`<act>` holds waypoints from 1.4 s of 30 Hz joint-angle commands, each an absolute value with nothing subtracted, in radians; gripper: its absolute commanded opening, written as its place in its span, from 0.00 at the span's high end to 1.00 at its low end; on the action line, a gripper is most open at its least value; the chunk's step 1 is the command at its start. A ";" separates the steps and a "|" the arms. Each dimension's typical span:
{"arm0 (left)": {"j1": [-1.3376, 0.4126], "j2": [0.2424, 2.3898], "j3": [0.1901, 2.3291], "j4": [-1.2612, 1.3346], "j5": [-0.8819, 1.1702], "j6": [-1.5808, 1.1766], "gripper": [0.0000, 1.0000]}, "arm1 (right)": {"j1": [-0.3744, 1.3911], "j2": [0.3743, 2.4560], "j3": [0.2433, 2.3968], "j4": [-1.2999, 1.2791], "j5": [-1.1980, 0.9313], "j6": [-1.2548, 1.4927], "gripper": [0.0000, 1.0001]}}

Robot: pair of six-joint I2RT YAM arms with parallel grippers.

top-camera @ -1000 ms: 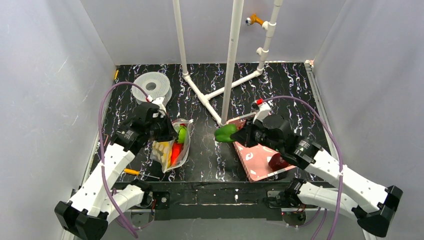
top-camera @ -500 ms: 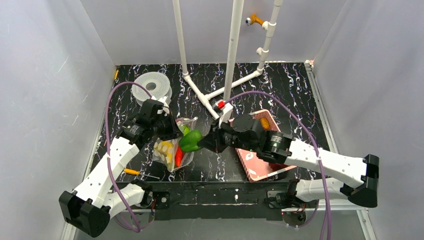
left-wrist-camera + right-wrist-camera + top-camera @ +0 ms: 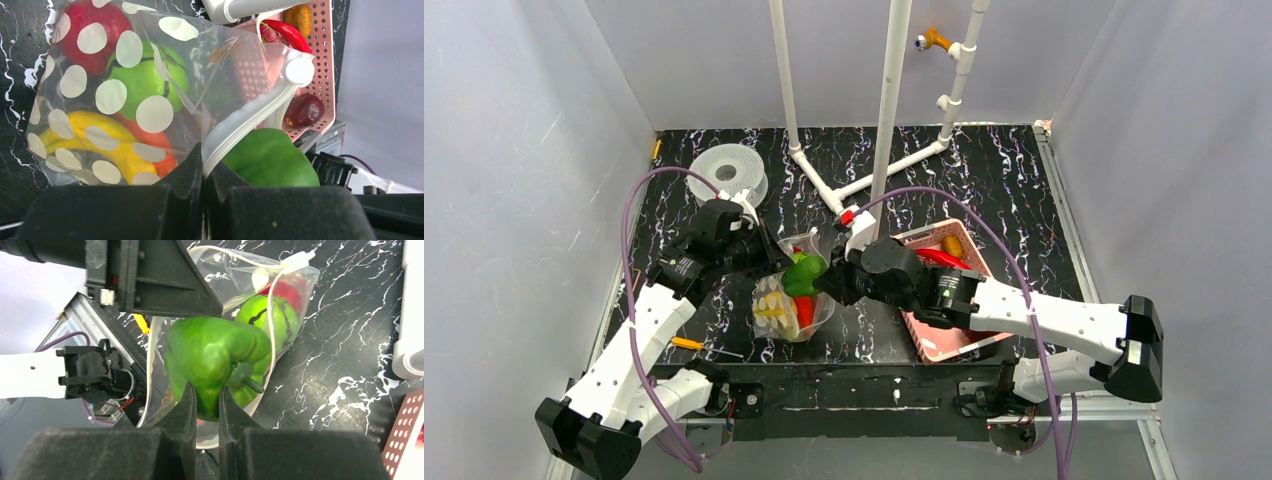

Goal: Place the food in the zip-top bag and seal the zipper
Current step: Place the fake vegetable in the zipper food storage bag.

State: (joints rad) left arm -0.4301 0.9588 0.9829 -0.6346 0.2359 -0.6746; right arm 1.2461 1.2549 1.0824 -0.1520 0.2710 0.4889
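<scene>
- Two arms are shown meeting over the zip-top bag (image 3: 786, 312), which is laid on the dark marbled bench (image 3: 1024, 180) on the left arm's side, its long axis running from the far end toward the near edge.
- The left tool (image 3: 204, 167) is pressed together on the white zipper (image 3: 250, 112), so that one lip of the mouth is held lifted.
- The right tool (image 3: 205, 396) is pinched on a green pepper (image 3: 210, 352) at its stem end, and the blunt body is pointed away from that tool, toward the bag.
- The pepper is seen just beside the lifted strip and over the bag; whether it is past the lip cannot be told.
- A banana (image 3: 82, 125), a round green piece (image 3: 137, 75) and a red piece (image 3: 102, 22) are already visible through the dotted film.
- The pink basket (image 3: 322, 60), with a red chilli (image 3: 285, 32) and other food in it, is set on the right arm's side.
- The coming move is judged to turn on one relation. The open mouth lies ahead of and below the pepper, toward the left arm. The remaining food is nearer the right arm.
</scene>
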 commanded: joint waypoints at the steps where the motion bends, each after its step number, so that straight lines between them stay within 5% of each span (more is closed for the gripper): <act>1: -0.430 0.938 1.014 -0.625 0.260 -0.710 1.00 | 1.261 1.293 1.107 -0.119 0.382 0.464 0.99; 20: -0.430 0.867 1.028 -0.650 0.362 -0.792 1.00 | 1.271 1.533 1.281 -0.165 0.445 0.421 0.98; 30: -0.430 0.853 1.042 -0.677 0.307 -0.753 1.00 | 1.231 1.521 1.322 -0.231 0.288 0.416 0.43; 42: -0.430 0.859 1.156 -0.820 0.063 -0.610 1.00 | 1.220 1.326 1.265 -0.364 0.307 0.435 0.27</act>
